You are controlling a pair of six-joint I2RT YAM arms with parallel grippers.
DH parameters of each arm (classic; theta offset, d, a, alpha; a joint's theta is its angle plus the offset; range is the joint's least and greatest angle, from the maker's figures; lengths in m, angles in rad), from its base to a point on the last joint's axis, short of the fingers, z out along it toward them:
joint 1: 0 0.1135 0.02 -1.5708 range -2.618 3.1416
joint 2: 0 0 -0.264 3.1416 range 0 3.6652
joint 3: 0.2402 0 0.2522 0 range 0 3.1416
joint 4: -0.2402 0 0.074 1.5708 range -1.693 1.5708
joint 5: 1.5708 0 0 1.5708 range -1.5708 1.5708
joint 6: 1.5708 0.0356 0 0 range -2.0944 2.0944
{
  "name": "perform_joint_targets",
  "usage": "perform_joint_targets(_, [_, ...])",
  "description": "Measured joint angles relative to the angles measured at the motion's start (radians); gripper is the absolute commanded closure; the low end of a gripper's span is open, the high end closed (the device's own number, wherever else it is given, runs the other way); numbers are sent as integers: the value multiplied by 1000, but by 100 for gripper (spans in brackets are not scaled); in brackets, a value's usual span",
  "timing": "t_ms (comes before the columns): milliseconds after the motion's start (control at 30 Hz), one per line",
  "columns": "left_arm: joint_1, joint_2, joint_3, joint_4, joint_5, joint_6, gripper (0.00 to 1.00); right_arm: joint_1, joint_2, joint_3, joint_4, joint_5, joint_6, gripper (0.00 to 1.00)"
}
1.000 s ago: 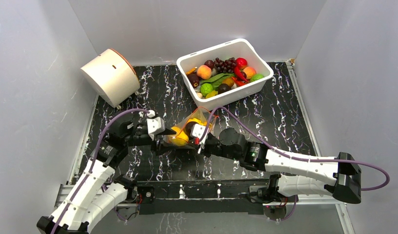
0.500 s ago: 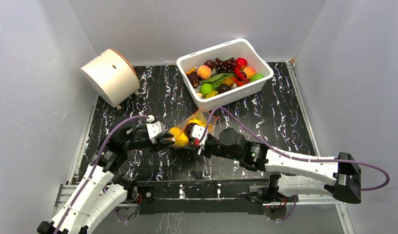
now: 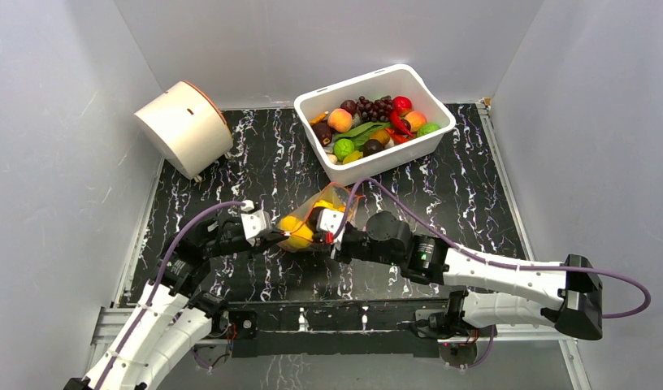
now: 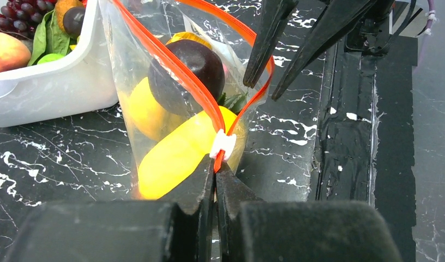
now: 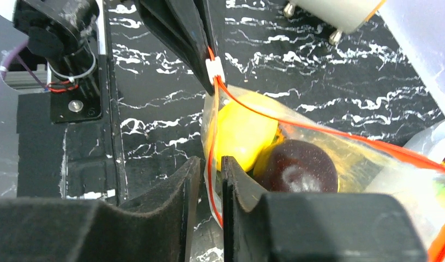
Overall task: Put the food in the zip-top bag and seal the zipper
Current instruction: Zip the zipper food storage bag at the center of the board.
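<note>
The clear zip-top bag stands at the table's centre between both grippers. Inside I see food: a dark purple round fruit and yellow fruit. Its red-orange zipper gapes wide at the mouth. My left gripper is shut on the zipper's end, just below the white slider. My right gripper has its jaws slightly apart, and the red zipper strip runs loose between them. In the top view the left gripper and right gripper face each other across the bag.
A white bin full of more toy produce stands behind the bag, close to its far side. A white cylindrical container lies tipped at the back left. Grey walls enclose the table.
The left gripper closed on the zipper's end. The right gripper's jaws parted a little, loosening its pinch on the strip.
</note>
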Motion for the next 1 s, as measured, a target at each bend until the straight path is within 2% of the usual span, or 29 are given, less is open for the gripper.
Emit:
perform_joint_targets(133, [0, 0, 0, 9, 0, -6, 100, 0, -10, 31, 0, -46, -18, 70])
perform_joint_targets(500, [0, -2, -18, 68, 11, -50, 100, 0, 55, 158, 7, -143, -103, 66])
perform_joint_targets(767, [0, -14, -30, 81, 19, -65, 100, 0, 151, 189, 2, -164, -161, 65])
perform_joint_targets(1000, [0, -24, -35, 81, 18, -68, 100, -1, 174, 200, 8, -156, -193, 62])
